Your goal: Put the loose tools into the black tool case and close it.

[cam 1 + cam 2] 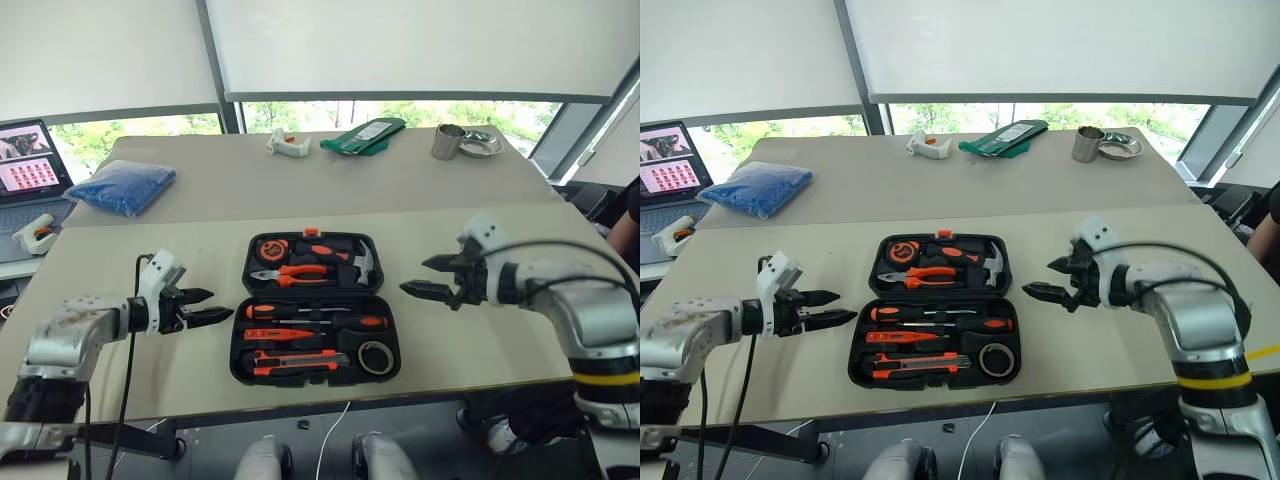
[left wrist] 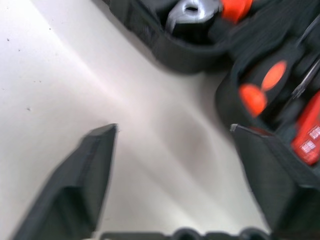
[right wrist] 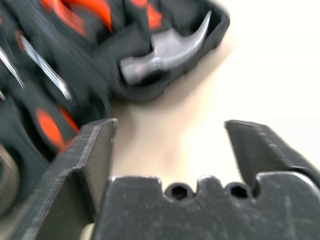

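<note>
The black tool case (image 1: pixel 315 308) lies open at table centre, screwdrivers (image 1: pixel 315 322), utility knife (image 1: pixel 295 361) and tape ring (image 1: pixel 375 356) all in its near half; left gripper (image 1: pixel 208 308) at nine o'clock, right gripper (image 1: pixel 428 276) at three o'clock, both spread wide, gripping nothing

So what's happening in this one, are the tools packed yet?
A two-armed robot stands at a table with the black tool case lying open before it. The screwdrivers, utility knife and tape ring already sit in the near half, alongside the pliers and hammer in the far half. The left claw and right claw hang open and empty either side of the case. The lid is not yet shut.
</note>
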Controlling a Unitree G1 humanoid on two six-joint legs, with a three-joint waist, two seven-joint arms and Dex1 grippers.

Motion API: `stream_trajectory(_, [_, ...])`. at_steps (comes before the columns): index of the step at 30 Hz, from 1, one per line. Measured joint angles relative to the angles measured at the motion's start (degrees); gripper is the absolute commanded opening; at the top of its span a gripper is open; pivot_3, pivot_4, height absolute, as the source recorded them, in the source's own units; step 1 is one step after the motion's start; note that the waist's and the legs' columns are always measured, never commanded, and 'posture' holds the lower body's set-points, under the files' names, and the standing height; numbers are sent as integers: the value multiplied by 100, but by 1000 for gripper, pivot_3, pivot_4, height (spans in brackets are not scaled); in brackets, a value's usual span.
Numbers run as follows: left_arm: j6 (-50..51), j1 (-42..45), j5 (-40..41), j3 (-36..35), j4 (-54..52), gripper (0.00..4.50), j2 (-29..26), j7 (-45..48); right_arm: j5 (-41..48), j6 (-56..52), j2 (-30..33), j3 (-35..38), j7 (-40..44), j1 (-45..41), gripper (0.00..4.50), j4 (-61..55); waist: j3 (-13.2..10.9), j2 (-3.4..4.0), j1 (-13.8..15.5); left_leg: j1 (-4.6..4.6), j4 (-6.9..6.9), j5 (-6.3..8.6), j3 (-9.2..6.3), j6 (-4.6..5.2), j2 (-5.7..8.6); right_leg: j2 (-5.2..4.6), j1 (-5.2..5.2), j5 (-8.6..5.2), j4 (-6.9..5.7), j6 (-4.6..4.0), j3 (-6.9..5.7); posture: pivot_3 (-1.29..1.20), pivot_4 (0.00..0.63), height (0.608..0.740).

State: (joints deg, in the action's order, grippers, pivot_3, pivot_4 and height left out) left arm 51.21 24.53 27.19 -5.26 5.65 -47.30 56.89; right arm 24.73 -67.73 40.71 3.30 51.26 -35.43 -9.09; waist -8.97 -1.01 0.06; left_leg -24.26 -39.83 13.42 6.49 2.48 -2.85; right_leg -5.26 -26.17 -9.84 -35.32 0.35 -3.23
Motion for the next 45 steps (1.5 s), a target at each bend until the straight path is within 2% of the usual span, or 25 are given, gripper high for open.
stream_trajectory(4, [917, 715, 4, -38, 297, 4419, 453, -737, 131, -1238, -373, 3, -554, -628, 4500, 477, 1, -1, 43, -3, -1, -3, 1, 3, 9, -1, 3, 6, 1, -3, 2, 0, 150, 740])
stream_trajectory(8, [1297, 1061, -21, 89, 587, 4419, 664, -1078, 18, -1297, -500, -287, -910, -879, 4500, 1062, -1, -4, 17, -12, 4, 0, 4, 6, 12, 0, -4, 21, 5, -22, 4, 0, 150, 740])
stream_trajectory(17, [1264, 1435, -185, 169, 1086, 4419, 870, -1413, -300, -1009, -966, -471, -1491, -1468, 4500, 2280, -1, -4, -76, -11, 6, 0, 6, 8, 13, -2, -2, 22, 5, -20, 6, 0, 150, 740])
stream_trajectory(20, [1256, 1515, -252, 201, 1132, 3764, 882, -1473, -334, -928, -1042, -536, -1528, -1491, 4500, 2441, -1, -3, -75, -10, 5, 0, 5, 7, 14, -2, -2, 22, 1, -19, 9, 0, 150, 740])
stream_trajectory(24, [1139, 1662, -302, 220, 1317, 2245, 1074, -1533, -387, -764, -1044, -632, -1544, -1524, 4500, 2578, -1, -4, -79, -8, 4, 0, 6, 7, 14, -1, -2, 23, -1, -19, 11, 0, 150, 740])
stream_trajectory(31, [1070, 1742, -402, 337, 1372, 2245, 1133, -1516, -387, -750, -1044, -672, -1584, -1530, 4500, 2588, -1, -3, -83, -1, 3, -3, 6, 3, 14, -1, -2, 22, -12, -19, 18, 0, 150, 740])
stream_trajectory(34, [1070, 1841, -428, 411, 1469, 1485, 1133, -1452, -394, -752, -1062, -663, -1708, -1540, 4500, 2625, -1, -3, -81, 2, 2, -4, 7, 2, 15, -1, -2, 22, -16, -19, 19, 0, 150, 740])
stream_trajectory(36, [1070, 1925, -433, 446, 1549, 807, 1151, -1420, -426, -752, -1107, -663, -1794, -1567, 4500, 2693, -1, -3, -87, 7, 1, -8, 8, 1, 16, -1, -2, 21, -27, -18, 25, 0, 150, 740])
stream_trajectory(38, [1074, 1988, -450, 459, 1612, 78, 1158, -1418, -439, -758, -1150, -648, -1900, -1626, 3982, 2811, -1, -3, -94, 13, 2, -16, 8, -1, 17, -1, -3, 16, -39, -9, 29, 0, 150, 740])
stream_trajectory(40, [1075, 2035, -467, 453, 1670, 0, 1167, -1447, -423, -786, -1213, -648, -1921, -1705, 3372, 2884, -1, -4, -97, 17, 2, -24, 7, -5, 14, 1, -3, 8, -45, 3, 29, 0, 150, 740])
stream_trajectory(45, [1090, 2049, -480, 442, 1667, 0, 1224, -1491, -413, -898, -1313, -538, -2022, -1881, 3372, 3048, -1, -4, -93, 15, 3, -33, 5, -3, 15, -2, -4, 9, -49, 2, 31, 0, 150, 740])
